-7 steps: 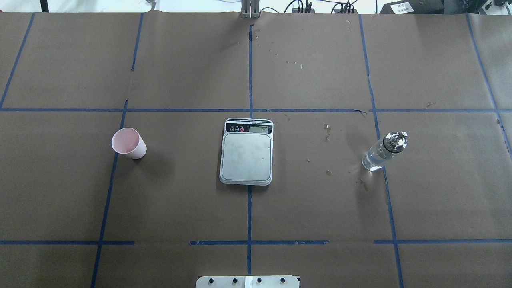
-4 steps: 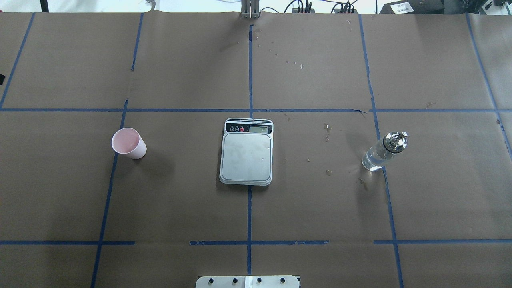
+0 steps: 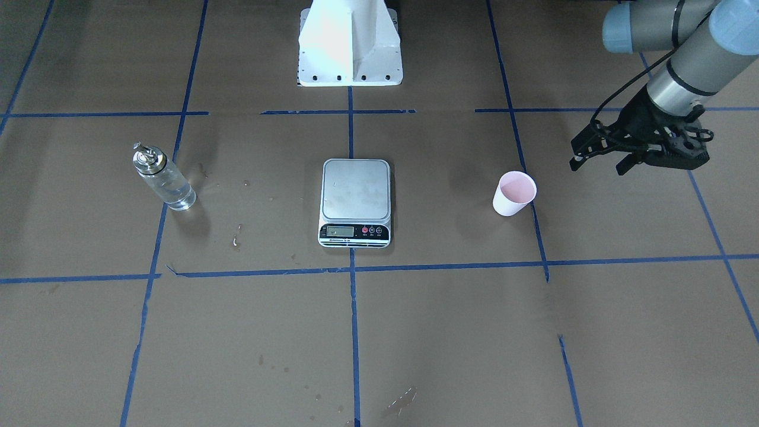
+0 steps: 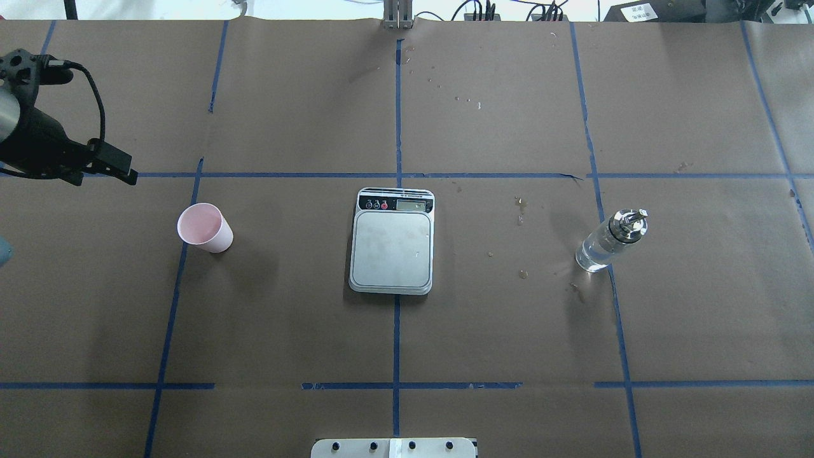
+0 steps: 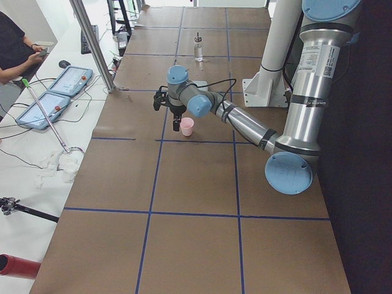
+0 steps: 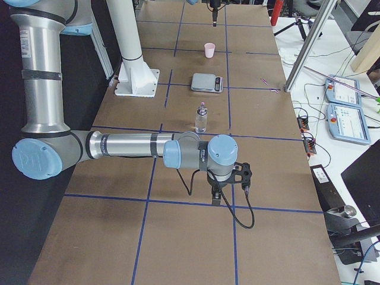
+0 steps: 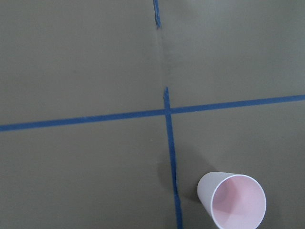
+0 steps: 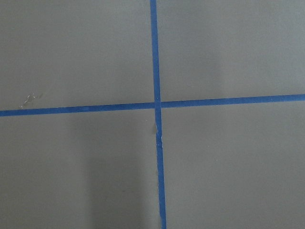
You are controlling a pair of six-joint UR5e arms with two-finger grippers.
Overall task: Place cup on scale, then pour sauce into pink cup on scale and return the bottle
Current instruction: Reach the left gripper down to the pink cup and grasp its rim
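The pink cup point(image 3: 514, 193) point(image 4: 205, 227) stands upright and empty on the brown paper, left of the scale point(image 4: 392, 245) point(image 3: 356, 198), whose steel platform is bare. My left gripper point(image 3: 597, 166) point(image 4: 121, 168) hovers open above the table, to the outside of the cup and apart from it, with nothing between its fingers. The left wrist view has the cup point(image 7: 233, 200) at its lower right. The bottle point(image 4: 610, 242) point(image 3: 163, 178) stands upright right of the scale, with clear sauce in it. My right gripper point(image 6: 217, 196) shows only in the exterior right view, over bare paper; it is open.
The robot's white base point(image 3: 350, 44) stands in front of the scale. Small dried stains point(image 4: 521, 210) dot the paper between scale and bottle. A metal pole point(image 5: 92, 40), control tablets point(image 5: 61, 92) and a seated person point(image 5: 15, 49) are beyond the table's far edge.
My left arm has come into the overhead view from the left edge and now hangs near the cup. Cup, scale and bottle have not moved.
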